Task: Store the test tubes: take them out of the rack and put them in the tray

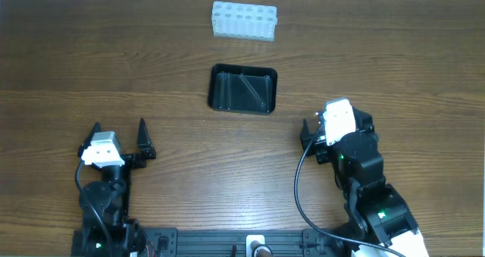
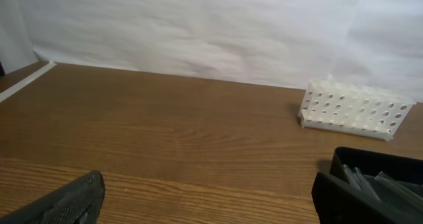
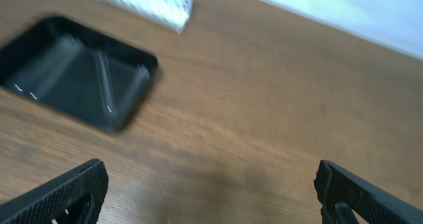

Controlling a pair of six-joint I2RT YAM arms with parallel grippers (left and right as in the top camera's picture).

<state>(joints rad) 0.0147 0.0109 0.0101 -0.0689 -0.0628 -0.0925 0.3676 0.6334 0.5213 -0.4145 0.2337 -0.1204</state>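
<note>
1. Black is the tray (image 1: 214,90), and the test tubes (image 1: 255,91) lie flat inside it. The tubes are see-through. They lie close together, some of them slanted.
2. From the right wrist view the tubes show as pale streaks on the dark tray floor. How many there are is hard to tell.
3. The white rack (image 1: 244,20) stands on the table just past the tray, on the side away from the arms. It does not touch the tray. Its top has rows of small round holes.
4. The right gripper (image 3: 211,194) is near the tray, off to the tray's right side and a bit closer to the arm bases. Its two fingers are spread wide, and there is only table between them.
5. The left gripper (image 1: 119,130) is well apart from the tray, on the left side of the table. Its two fingers are also spread wide and grip nothing.
6. The table (image 1: 114,45) is brown wood with long grain lines.
7. A white wall (image 2: 198,26) stands behind the far edge of the table.
</note>
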